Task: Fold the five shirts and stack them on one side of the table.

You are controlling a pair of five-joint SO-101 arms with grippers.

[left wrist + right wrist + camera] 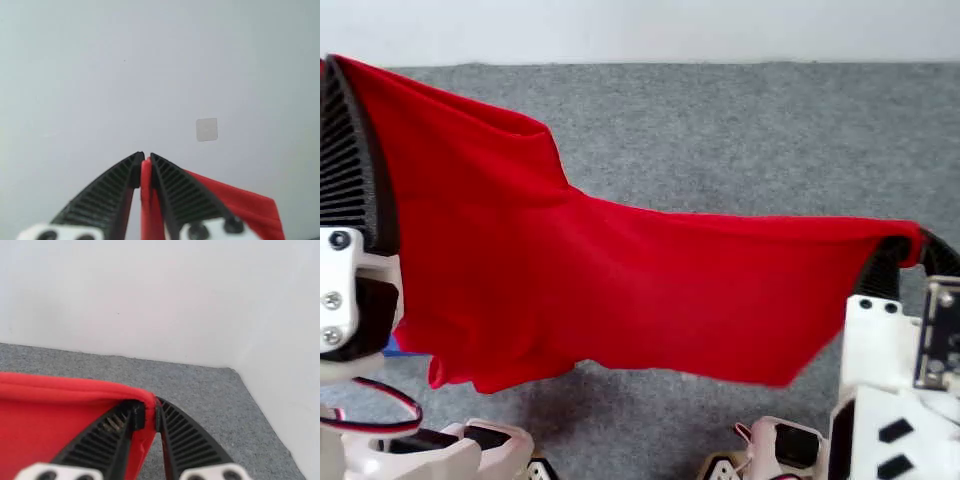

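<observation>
Above the grey table (770,130), a red shirt (620,290) hangs stretched out in the air.
Left gripper (144,158) pinches its raised left end; right gripper (146,412) pinches the lower right end.

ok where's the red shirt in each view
high view: red shirt hangs spread across the middle, above the grey table.
left wrist view: red shirt pinched in the left end effector.
right wrist view: red shirt edge clamped in the right end effector.
shared landmark: the white wall.
</observation>
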